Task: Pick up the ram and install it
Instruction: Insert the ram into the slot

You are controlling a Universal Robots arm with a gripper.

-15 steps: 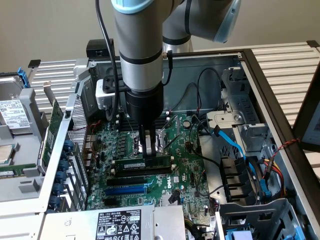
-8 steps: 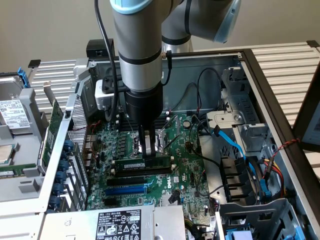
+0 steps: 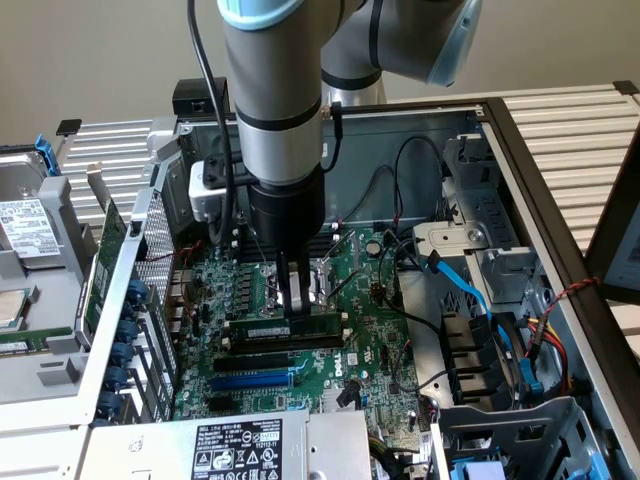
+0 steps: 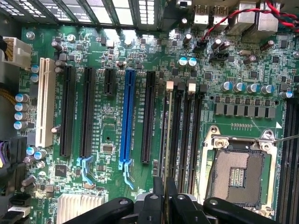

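The ram (image 3: 285,326) is a thin dark green stick with a pale label. It stands on edge, in line with the black memory slots (image 3: 285,343) of the motherboard (image 3: 380,340). My gripper (image 3: 295,300) comes straight down on its middle and is shut on it. In the wrist view the ram (image 4: 167,135) shows edge-on as a thin line running along the black memory slots (image 4: 186,130). The gripper (image 4: 165,191) pinches it between two dark fingers (image 4: 158,189). I cannot tell whether the ram is seated in a slot or just above it.
Beside the slots are an open CPU socket (image 4: 236,175), a long blue slot (image 4: 127,116) and a white slot (image 4: 44,102). Case walls (image 3: 470,120), black and blue cables (image 3: 470,290), a drive cage (image 3: 500,360) and the power supply (image 3: 235,445) hem in the board.
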